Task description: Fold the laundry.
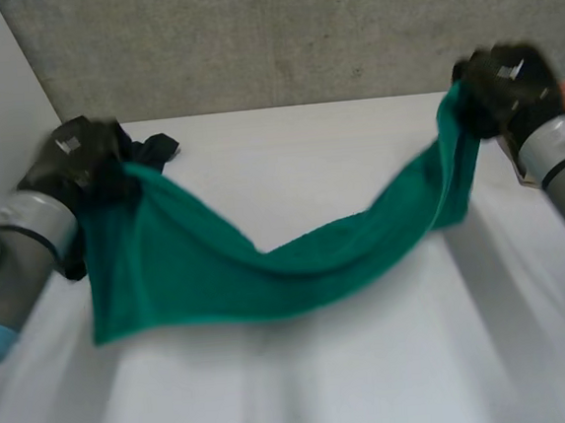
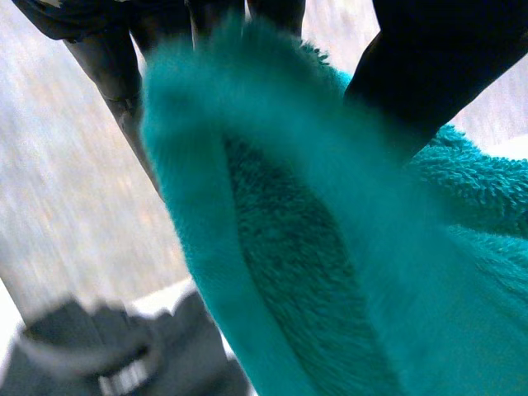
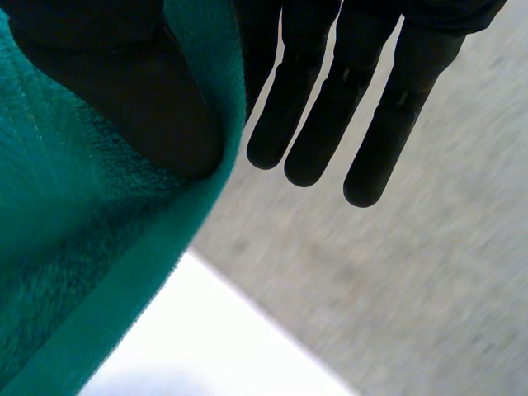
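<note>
Slip risk: teal fleece towel [image 1: 267,262] hangs stretched above the white counter [image 1: 376,372], sagging mid-span. Left robot hand [image 1: 78,155] pinches one end at 9 o'clock, right robot hand [image 1: 503,78] the other at 2. I judge the right pinch shallow: its wrist view shows the grip close to the hem, so tension could pull it free. Left wrist view adds a black crumpled garment [image 2: 124,355] below.

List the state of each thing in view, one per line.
green towel: hanging between both hands, sagging in the middle.
left hand: shut on one end of the towel.
right hand: pinching the other end, thumb against fingers.
dark garment: crumpled on the table.
</note>
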You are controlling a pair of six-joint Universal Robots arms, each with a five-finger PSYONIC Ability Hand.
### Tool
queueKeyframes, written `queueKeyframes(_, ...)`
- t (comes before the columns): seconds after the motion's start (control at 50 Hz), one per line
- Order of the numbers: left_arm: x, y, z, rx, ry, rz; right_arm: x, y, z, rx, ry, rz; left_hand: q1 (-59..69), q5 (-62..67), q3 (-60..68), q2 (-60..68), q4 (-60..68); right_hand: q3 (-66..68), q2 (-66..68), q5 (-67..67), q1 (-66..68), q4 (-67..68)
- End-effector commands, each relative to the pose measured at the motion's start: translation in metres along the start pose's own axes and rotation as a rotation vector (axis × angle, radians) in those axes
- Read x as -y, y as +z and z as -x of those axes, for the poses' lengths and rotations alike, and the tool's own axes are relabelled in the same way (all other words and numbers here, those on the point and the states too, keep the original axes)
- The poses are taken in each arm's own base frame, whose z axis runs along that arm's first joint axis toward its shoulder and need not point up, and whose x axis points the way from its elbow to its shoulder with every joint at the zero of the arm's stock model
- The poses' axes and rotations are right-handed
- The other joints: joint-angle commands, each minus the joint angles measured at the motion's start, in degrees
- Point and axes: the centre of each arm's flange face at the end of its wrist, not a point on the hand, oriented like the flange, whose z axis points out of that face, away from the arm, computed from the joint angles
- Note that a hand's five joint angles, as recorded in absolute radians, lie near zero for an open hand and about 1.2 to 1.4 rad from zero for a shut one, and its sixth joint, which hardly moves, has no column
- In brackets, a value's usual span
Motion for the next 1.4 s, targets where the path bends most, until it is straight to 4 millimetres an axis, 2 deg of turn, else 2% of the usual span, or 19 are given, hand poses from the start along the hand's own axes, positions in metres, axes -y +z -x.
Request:
queueKeyframes(0.02, -0.078, 0.032, -0.003, 0.002, 0.078, 0.148, -0.054, 0.003, 0.023, 0.011, -0.04, 0.138, 12.94, 14.68, 11.59, 11.29, 11.25, 11.78, 12.25, 13.63, 15.02, 11.32)
queueKeyframes(0.04, -0.082, 0.035, -0.002, 0.004, 0.084, 0.153, -0.057, 0.004, 0.023, 0.005, -0.04, 0.143, 7.63, 9.37, 6.28, 5.98, 5.94, 11.78, 12.25, 13.63, 15.02, 11.32)
queueKeyframes(0.12, -0.085, 0.048, 0.002, 0.024, 0.079, 0.145, -0.06, 0.005, 0.023, -0.043, -0.045, 0.137, -36.05, -34.31, -37.4, -37.7, -37.74, 11.78, 12.25, 13.63, 15.02, 11.32)
queueKeyframes(0.14, -0.08, 0.05, 0.004, 0.026, 0.077, 0.128, -0.06, 0.005, 0.021, -0.067, -0.047, 0.134, -52.48, -50.74, -53.82, -54.13, -54.17, 11.78, 12.25, 13.63, 15.02, 11.32)
queueKeyframes(0.24, -0.049, 0.042, 0.008, 0.042, 0.082, 0.07, -0.057, 0.003, 0.019, -0.108, -0.051, 0.116, -56.35, -54.61, -57.69, -57.99, -58.03, 11.78, 12.25, 13.63, 15.02, 11.32)
queueKeyframes(0.32, -0.027, 0.018, 0.007, 0.043, 0.088, 0.044, -0.057, 0.0, 0.02, -0.107, -0.056, 0.112, -56.02, -54.27, -57.36, -57.66, -57.7, 11.78, 12.25, 13.63, 15.02, 11.32)
queueKeyframes(0.42, -0.024, -0.024, -0.005, 0.007, 0.108, 0.082, -0.059, -0.004, 0.026, -0.091, -0.055, 0.12, -49.65, -47.91, -50.99, -51.29, -51.33, 11.78, 12.25, 13.63, 15.02, 11.32)
queueKeyframes(0.52, -0.049, -0.071, -0.021, -0.092, 0.137, 0.2, -0.059, -0.007, 0.03, -0.081, -0.061, 0.125, -32.5, -30.75, -33.84, -34.14, -34.18, 11.78, 12.25, 13.63, 15.02, 11.32)
queueKeyframes(0.6, -0.072, -0.089, -0.026, -0.14, 0.139, 0.282, -0.058, -0.007, 0.03, -0.079, -0.067, 0.122, -29.44, -27.69, -30.78, -31.08, -31.12, 11.78, 12.25, 13.63, 15.02, 11.32)
queueKeyframes(0.74, -0.096, -0.085, -0.031, -0.175, 0.135, 0.32, -0.058, -0.01, 0.035, -0.065, -0.07, 0.127, -37.84, -36.1, -39.18, -39.48, -39.52, 11.78, 12.25, 13.63, 15.02, 11.32)
queueKeyframes(0.96, -0.122, -0.049, -0.051, -0.192, 0.201, 0.233, -0.063, -0.017, 0.036, -0.056, -0.09, 0.144, -33.31, -31.57, -34.65, -34.95, -34.99, 11.78, 12.25, 13.63, 15.02, 11.32)
queueKeyframes(1.02, -0.131, -0.039, -0.051, -0.174, 0.247, 0.238, -0.062, -0.017, 0.034, -0.061, -0.092, 0.143, -16.22, -14.47, -17.56, -17.86, -17.9, 11.78, 12.25, 13.63, 15.02, 11.32)
queueKeyframes(1.04, -0.134, -0.035, -0.049, -0.155, 0.272, 0.242, -0.061, -0.017, 0.032, -0.066, -0.092, 0.142, 6.0, 7.74, 4.66, 4.36, 4.32, 11.78, 12.25, 13.63, 15.02, 11.32)
queueKeyframes(1.06, -0.133, -0.033, -0.047, -0.146, 0.286, 0.239, -0.06, -0.017, 0.031, -0.07, -0.094, 0.141, 12.87, 14.61, 11.52, 11.22, 11.18, 11.78, 12.25, 13.63, 15.02, 11.32)
queueKeyframes(1.1, -0.127, -0.031, -0.044, -0.122, 0.307, 0.217, -0.056, -0.017, 0.027, -0.081, -0.097, 0.133, 12.94, 14.68, 11.59, 11.29, 11.25, 11.78, 12.25, 13.63, 15.02, 11.32)
queueKeyframes(1.16, -0.09, -0.033, -0.039, -0.071, 0.312, 0.117, -0.043, -0.018, 0.018, -0.098, -0.107, 0.115, 12.94, 14.68, 11.59, 11.29, 11.25, 11.78, 12.25, 13.63, 15.02, 11.32)
queueKeyframes(1.28, 0.004, -0.057, -0.03, -0.03, 0.168, -0.133, -0.004, -0.026, -0.001, -0.11, -0.164, 0.085, 12.94, 14.68, 11.59, 11.29, 11.25, 11.78, 12.25, 13.63, 15.02, 11.32)
queueKeyframes(1.36, 0.04, -0.073, -0.021, -0.043, 0.094, -0.155, 0.027, -0.036, -0.01, -0.079, -0.228, 0.063, 12.94, 14.68, 11.59, 11.29, 11.25, 11.78, 12.25, 13.63, 15.02, 11.32)
queueKeyframes(1.4, 0.046, -0.078, -0.019, -0.063, 0.08, -0.117, 0.04, -0.04, -0.012, -0.062, -0.257, 0.055, 12.94, 14.68, 11.59, 11.29, 11.25, 11.78, 12.25, 13.63, 15.02, 11.32)
